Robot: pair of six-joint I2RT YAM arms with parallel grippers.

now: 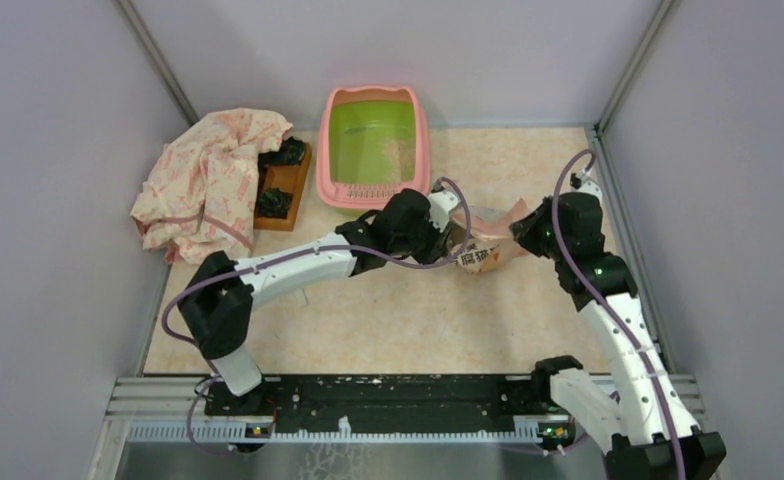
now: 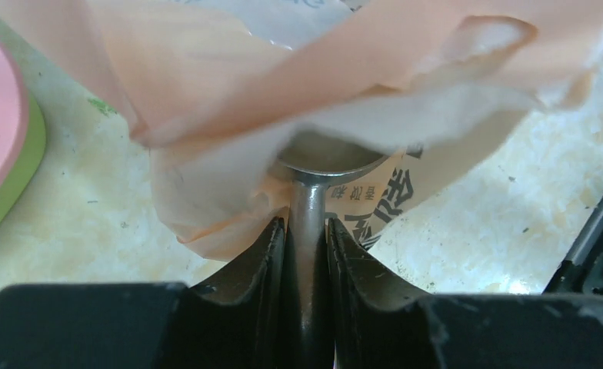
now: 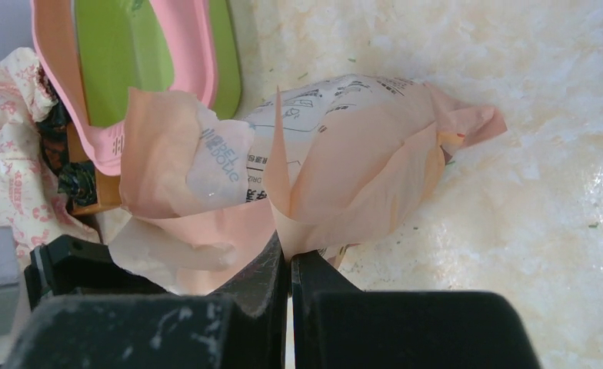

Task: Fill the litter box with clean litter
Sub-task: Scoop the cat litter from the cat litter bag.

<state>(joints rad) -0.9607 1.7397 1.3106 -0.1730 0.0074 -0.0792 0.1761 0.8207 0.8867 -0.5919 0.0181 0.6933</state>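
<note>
While the right pincer (image 3: 289,250) pinches the bag (image 3: 360,154), the left pincer (image 2: 308,231) grips the scoop (image 2: 325,161) dipped inside, seemingly loading; next, a level carry to the litter box (image 1: 420,150).

The top camera looked steeply down from above the near edge of the table (image 1: 418,320), far enough back to take in its whole surface. The left wrist camera sat right behind the left hand (image 2: 308,231), facing along its fingers, very close to the peach bag (image 2: 283,77). The right wrist camera looked past the right hand (image 3: 289,257) from slightly farther off. All three views shared the bag and the litter box (image 1: 423,150) — only its rim in the left wrist view.
</note>
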